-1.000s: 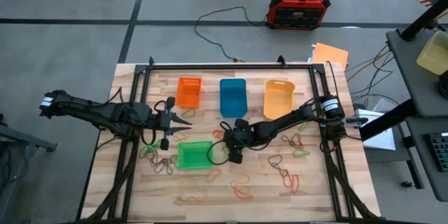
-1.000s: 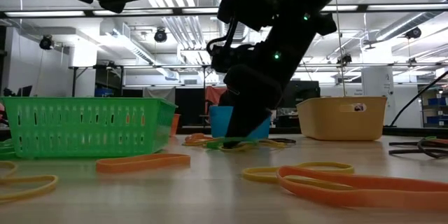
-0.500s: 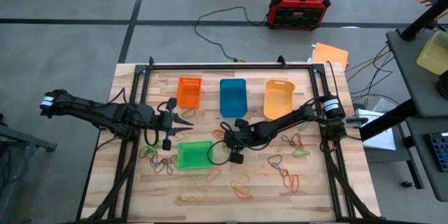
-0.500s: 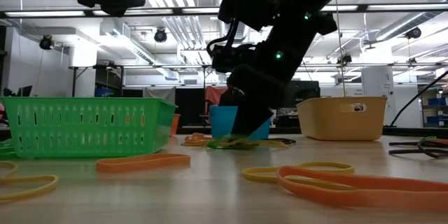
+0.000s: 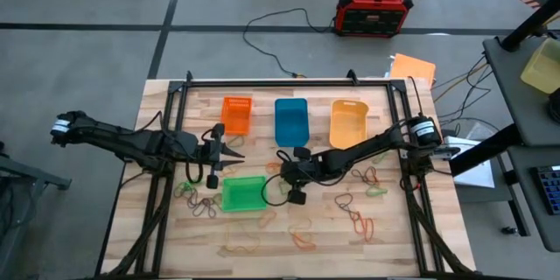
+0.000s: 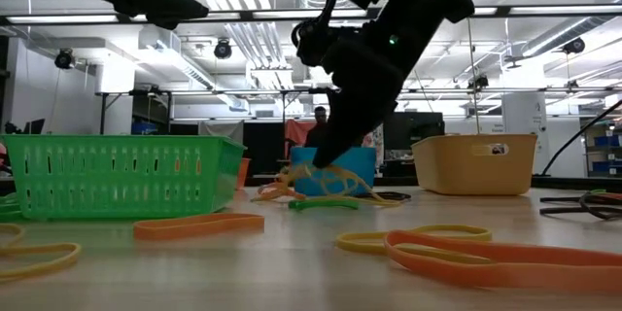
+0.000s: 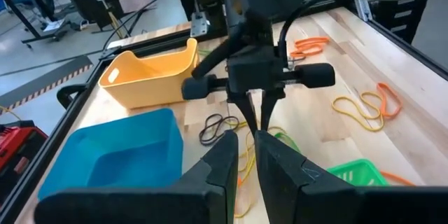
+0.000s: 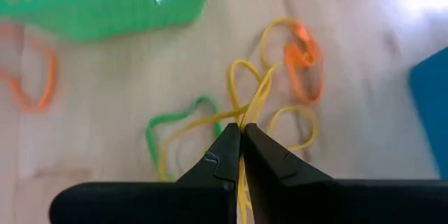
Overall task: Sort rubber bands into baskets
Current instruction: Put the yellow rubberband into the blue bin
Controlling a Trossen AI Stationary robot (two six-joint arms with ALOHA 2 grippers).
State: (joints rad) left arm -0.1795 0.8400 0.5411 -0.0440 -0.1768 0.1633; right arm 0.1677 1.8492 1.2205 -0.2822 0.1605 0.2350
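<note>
My right gripper [image 8: 240, 131] is shut on a tangle of yellow rubber bands [image 6: 342, 181] just above the table, between the green basket [image 5: 241, 193] and the blue basket [image 5: 291, 121]. A green band [image 8: 175, 122] lies flat on the table beneath it, and an orange band [image 8: 304, 56] is caught in the tangle. The orange basket [image 5: 235, 114] and the yellow-orange basket [image 5: 347, 122] stand in the far row. My left gripper [image 7: 245, 140] hovers left of the blue basket; a narrow gap shows between its fingers, with nothing in it. My right gripper pinches strands of the yellow bands [image 8: 252, 103] between its two fingertips. The fingers slant down from the table's right side. The strands run taut up to the fingertips [image 6: 321, 162], and the lower loops [image 6: 374, 197] still trail on the table.
Loose bands lie scattered on the wood around the green basket [image 5: 199, 203] and at the near right [image 5: 359, 220]. A large orange band [image 6: 486, 259] lies close to the low camera. Black frame rails [image 5: 166, 184] border the table. A red-and-black box [image 5: 374, 9] sits on the floor beyond.
My right gripper has shut on the yellow bands and risen. The yellow tangle is pulled up off the table into taut strands, while the green band has stayed flat where it was.
</note>
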